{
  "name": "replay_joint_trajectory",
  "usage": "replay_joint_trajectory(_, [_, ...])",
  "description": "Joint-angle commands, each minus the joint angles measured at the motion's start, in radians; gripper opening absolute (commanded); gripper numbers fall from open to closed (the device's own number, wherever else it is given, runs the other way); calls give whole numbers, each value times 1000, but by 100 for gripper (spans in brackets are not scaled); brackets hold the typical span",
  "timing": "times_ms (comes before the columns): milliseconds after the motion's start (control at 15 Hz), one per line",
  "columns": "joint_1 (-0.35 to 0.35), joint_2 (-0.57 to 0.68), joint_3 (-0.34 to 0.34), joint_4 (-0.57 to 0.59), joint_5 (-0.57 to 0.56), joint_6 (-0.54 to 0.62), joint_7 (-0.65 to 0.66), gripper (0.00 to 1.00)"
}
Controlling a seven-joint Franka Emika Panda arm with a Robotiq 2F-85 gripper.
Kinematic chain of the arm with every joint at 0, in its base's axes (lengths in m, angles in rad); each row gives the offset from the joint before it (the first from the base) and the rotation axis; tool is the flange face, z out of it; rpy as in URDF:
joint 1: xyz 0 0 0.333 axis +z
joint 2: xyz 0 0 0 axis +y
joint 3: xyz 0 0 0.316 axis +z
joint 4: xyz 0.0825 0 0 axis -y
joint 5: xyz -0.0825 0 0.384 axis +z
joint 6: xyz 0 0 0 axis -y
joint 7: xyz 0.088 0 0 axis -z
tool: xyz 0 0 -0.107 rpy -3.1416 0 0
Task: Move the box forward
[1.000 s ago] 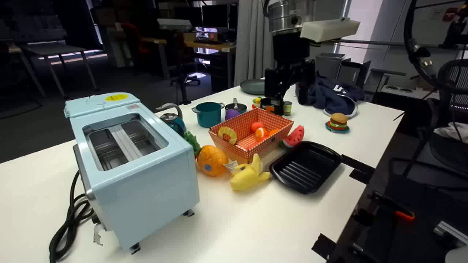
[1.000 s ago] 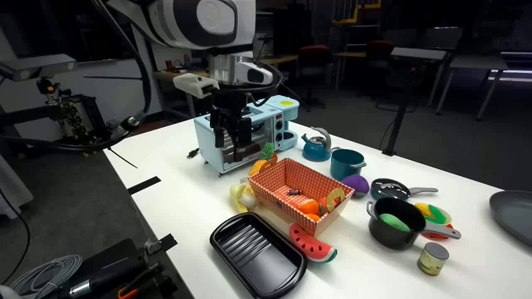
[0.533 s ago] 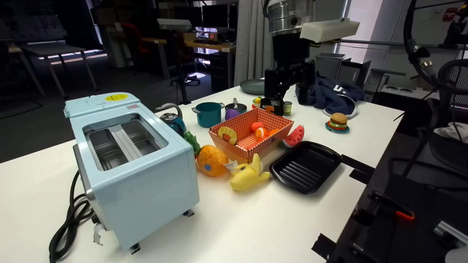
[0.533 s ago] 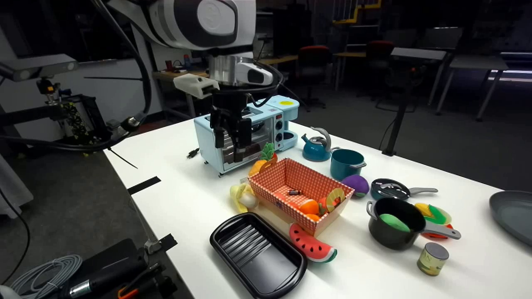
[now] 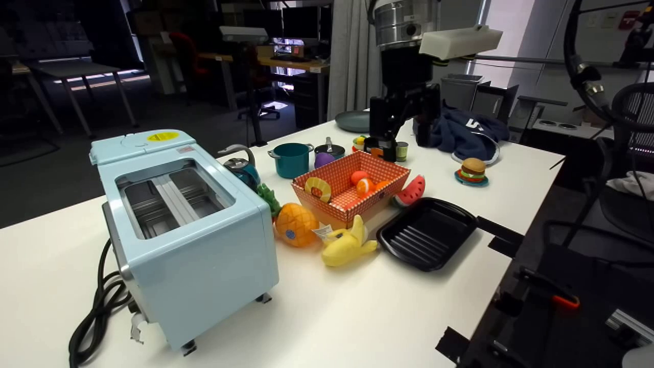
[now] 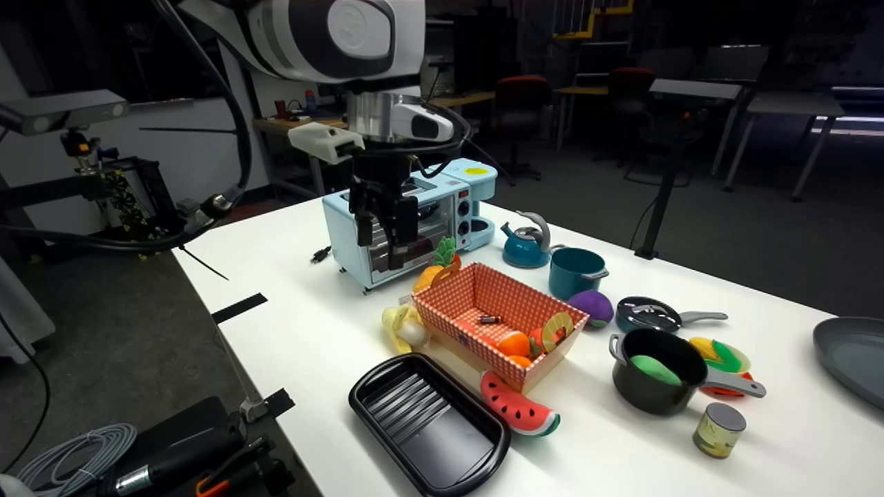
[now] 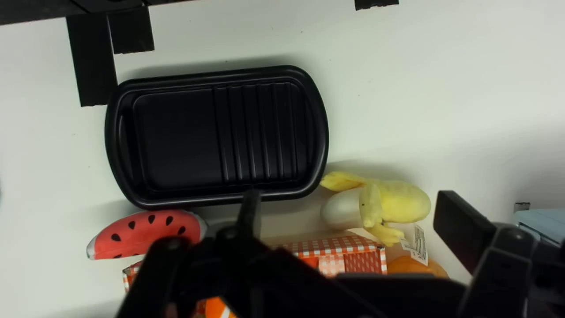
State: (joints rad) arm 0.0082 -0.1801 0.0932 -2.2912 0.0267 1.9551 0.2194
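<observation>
White table (image 6: 608,462), dim room (image 6: 573,183). In an exterior view: one orange box (image 6: 518,300) mid-table; one toaster (image 6: 442,221) left and far; one grill pan (image 6: 449,438) left and near; two pots right (teal pot (image 6: 570,281), black pot (image 6: 646,397)). Gripper (image 7: 346,201) spread wide above the table.

the arm (image 6: 407,41) is white with a black panel (image 6: 307,34), silver wrist ring (image 5: 401,24) and black two-fingered hand (image 7: 348,198).

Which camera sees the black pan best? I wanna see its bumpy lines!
The wrist view! It looks down on the pan, so the ridges show clearly, though a fingertip covers a bit of rim. Both exterior views show it at a slant, ridges too.
</observation>
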Motion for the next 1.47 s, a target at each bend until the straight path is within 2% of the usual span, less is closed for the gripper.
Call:
replay_joint_trajectory(0, [10, 0, -10, 1, -2, -2, 1, 100])
replay_joint_trajectory(133, [10, 10, -8, 4, -8, 0, 7, 100])
replay_joint_trajectory(333, [9, 54, -1, 20, -45, 86, 29, 100])
replay_joint_trajectory(600, [20, 167, 8, 74, -100, 242, 48, 100])
replay_joint_trajectory(733, [32, 240, 10, 111, -126, 285, 62, 100])
replay_joint_trajectory(933, [68, 348, 12, 181, -161, 307, 66, 100])
replay_joint_trajectory(1400, [160, 541, -37, 292, -342, 301, 122, 100])
